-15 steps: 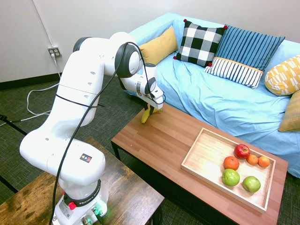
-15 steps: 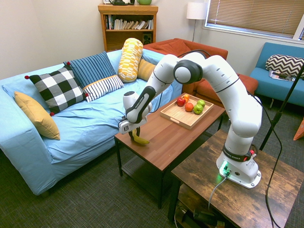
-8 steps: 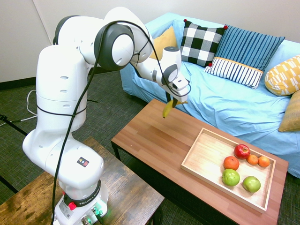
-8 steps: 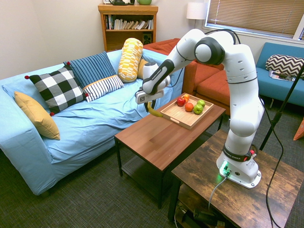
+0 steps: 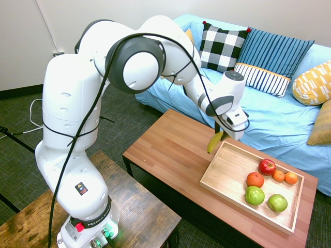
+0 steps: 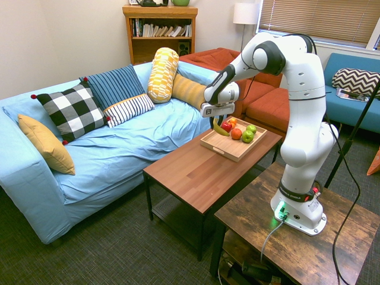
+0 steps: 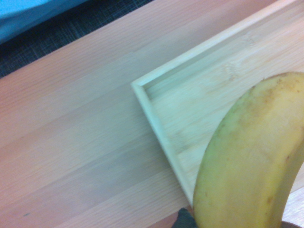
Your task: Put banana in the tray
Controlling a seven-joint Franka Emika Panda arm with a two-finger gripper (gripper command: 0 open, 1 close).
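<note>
Carrying the banana [image 5: 214,142], my gripper [image 5: 224,135] pinches its upper end, and it hangs above the near-left corner of the tray [image 5: 226,175]. Apples and oranges fill the tray's far right. Lowering and releasing remain, I judge.

Banana [image 5: 215,142]: small, curved, yellow with faint brown flecks, hanging aslant in the air with its lower tip down, clear of every surface, just over the tray's near corner on the sofa side. Tray [image 5: 227,178]: large, shallow, pale wood, low raised rim, lying flat at the right end of the coffee table, its long sides slightly askew to the table edges; bare over the half below the banana.
</note>
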